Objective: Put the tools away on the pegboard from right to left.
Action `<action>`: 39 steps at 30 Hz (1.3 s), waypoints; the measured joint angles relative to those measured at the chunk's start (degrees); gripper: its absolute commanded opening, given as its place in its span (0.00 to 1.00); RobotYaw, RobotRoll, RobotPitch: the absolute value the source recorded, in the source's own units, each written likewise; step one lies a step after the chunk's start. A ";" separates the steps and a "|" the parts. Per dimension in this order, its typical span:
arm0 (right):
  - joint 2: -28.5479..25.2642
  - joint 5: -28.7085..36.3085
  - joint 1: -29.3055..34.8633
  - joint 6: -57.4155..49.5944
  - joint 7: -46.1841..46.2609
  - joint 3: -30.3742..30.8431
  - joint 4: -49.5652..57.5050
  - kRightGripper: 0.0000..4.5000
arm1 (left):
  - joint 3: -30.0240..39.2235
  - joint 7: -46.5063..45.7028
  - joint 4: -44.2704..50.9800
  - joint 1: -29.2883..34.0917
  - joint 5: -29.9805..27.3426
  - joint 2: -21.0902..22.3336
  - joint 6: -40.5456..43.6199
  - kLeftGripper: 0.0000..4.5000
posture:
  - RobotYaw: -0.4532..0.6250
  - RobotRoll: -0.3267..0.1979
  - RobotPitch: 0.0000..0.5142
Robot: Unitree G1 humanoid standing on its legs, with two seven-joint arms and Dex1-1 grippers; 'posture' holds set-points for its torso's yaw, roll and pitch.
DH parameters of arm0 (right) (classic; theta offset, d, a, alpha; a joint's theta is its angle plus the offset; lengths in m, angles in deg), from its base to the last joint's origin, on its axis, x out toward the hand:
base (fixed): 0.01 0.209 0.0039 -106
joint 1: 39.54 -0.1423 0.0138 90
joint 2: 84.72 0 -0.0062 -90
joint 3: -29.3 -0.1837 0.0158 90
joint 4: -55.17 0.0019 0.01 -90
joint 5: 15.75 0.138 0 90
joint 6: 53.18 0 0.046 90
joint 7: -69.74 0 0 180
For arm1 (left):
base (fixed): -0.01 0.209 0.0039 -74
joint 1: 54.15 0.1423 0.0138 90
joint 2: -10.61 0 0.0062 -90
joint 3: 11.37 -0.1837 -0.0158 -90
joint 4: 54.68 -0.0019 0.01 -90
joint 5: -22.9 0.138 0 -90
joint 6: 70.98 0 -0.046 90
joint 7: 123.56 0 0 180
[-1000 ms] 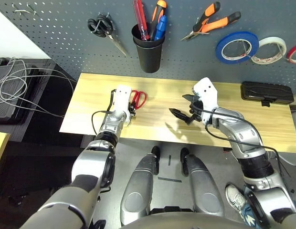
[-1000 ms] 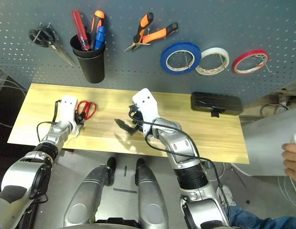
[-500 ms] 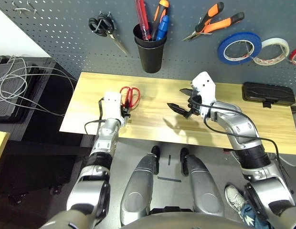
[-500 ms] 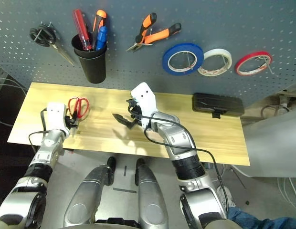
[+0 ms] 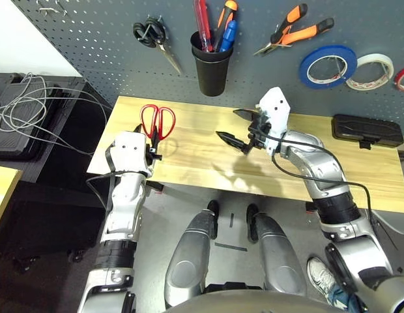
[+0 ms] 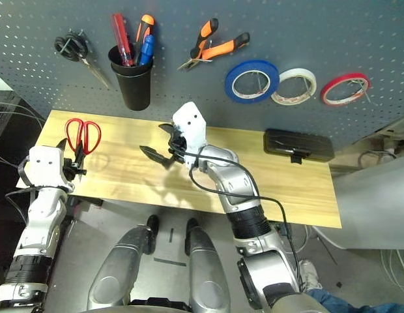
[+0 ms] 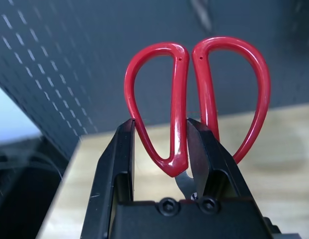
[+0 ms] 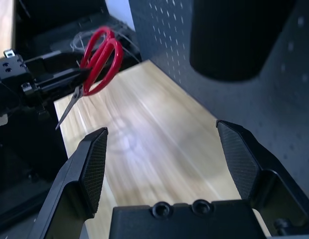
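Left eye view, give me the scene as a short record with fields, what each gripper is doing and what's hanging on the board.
left gripper: shut on red-handled scissors, handles up, lifted off the table
right gripper: open, holding nothing, above the table
pegboard: black-handled scissors, black cup with screwdrivers, pliers, blue tape roll, white tape roll
left to put away: red-handled scissors

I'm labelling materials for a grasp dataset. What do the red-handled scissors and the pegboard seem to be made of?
Red-handled scissors: smooth glossy loops with soft highlights, probably moulded plastic; the thin grey blades look like bare metal. The left pincer grips one loop.
Pegboard: flat dark grey panel with regular rows of small holes, matte, likely painted sheet metal, though the look alone leaves that open.
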 measured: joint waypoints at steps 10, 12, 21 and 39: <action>0.18 0.38 -0.64 1.85 0.33 -0.85 -1.51 1.00 | 0.19 0.10 3.81 -3.76 0.64 1.44 -5.51 0.35 | 0.49 0.62 0.57; 0.26 0.38 -0.74 2.06 0.40 -1.17 -1.77 1.00 | 0.19 0.14 4.08 -5.29 0.63 1.83 -5.84 0.34 | 0.49 0.62 0.57; 0.59 0.38 -0.81 2.52 0.78 -1.62 -2.00 1.00 | 0.10 2.07 2.47 -11.05 0.96 4.09 -6.96 0.01 | 0.48 0.62 0.57; 0.30 0.33 -0.10 0.28 3.73 -2.46 -2.64 1.00 | -2.56 4.91 -18.65 -14.12 0.68 2.41 7.09 0.01 | 0.47 0.62 0.63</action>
